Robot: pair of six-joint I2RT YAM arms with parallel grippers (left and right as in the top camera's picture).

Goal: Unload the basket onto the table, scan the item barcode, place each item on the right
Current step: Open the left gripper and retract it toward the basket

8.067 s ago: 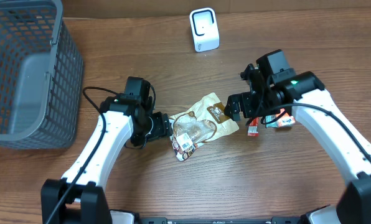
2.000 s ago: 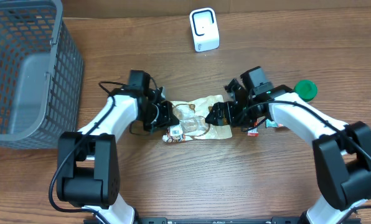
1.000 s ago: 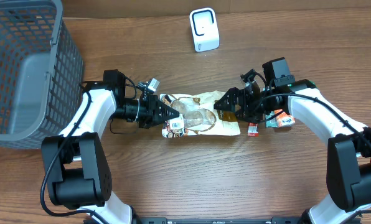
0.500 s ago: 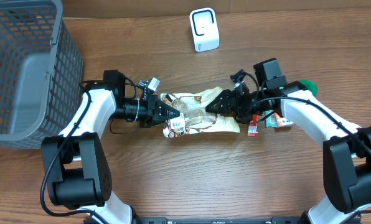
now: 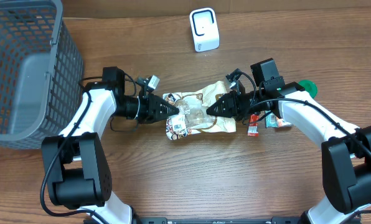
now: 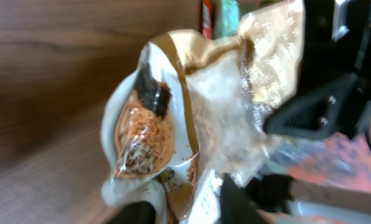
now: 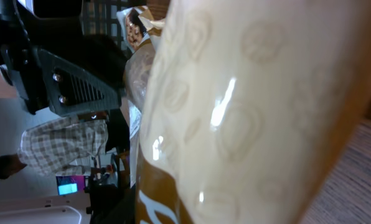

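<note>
The basket at the left edge of the table has not moved, and neither has the white scanner at the far side. The change lies between the two arms. The right arm has reached only slightly further in over the last second, and the right gripper still sits over the right half of the snack bag. The left gripper has held its place at the bag's left edge. The bag spans the gap between the two grippers at mid-table, well short of the scanner. Its right end now stands higher and more crumpled than a second ago. The right jaws were wide apart then. In the right wrist view the bag fills the frame and hides the fingers, so whether they have clamped on it cannot be told. The left jaws are equally unclear, since the left wrist view shows only the bag's end and dark shapes below it. In my judgement this is a handover from left to right, under way but not confirmed. The white label sits on the bag's near left corner, facing up and away from the scanner, so the scan is not yet done.
</note>
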